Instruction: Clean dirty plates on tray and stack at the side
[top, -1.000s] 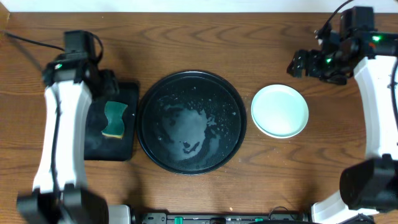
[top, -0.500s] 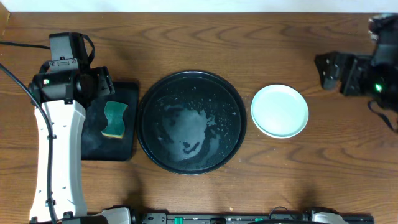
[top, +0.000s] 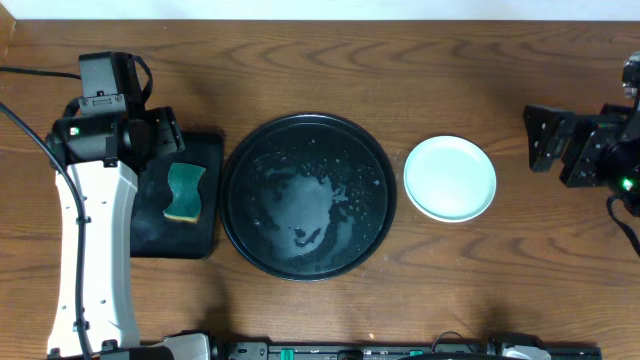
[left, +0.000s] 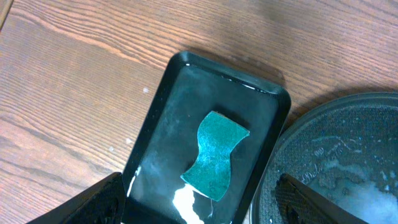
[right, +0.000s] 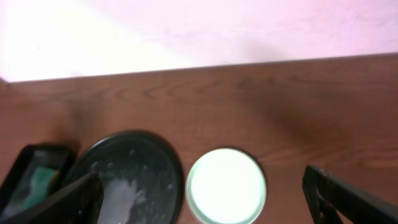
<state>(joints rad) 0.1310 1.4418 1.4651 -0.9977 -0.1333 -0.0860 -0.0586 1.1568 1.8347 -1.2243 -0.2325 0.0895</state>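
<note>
The round black tray sits mid-table, wet and foamy, with no plate on it. A pale mint-blue plate lies on the table just right of it; whether others lie beneath it I cannot tell, and no yellow plate shows. The right wrist view shows the plate and the tray. My right gripper is open and empty to the right of the plate, apart from it; its fingers frame the plate in its wrist view. My left gripper is open and empty above the rectangular tray, as its wrist view also shows.
A small rectangular black tray at the left holds a green sponge. The left wrist view shows that tray, wet inside, with the sponge, and the round tray's edge beside it.
My right arm has swung from the back right out to the right edge, away from the plate. My left arm shifted early on and has since held still.
</note>
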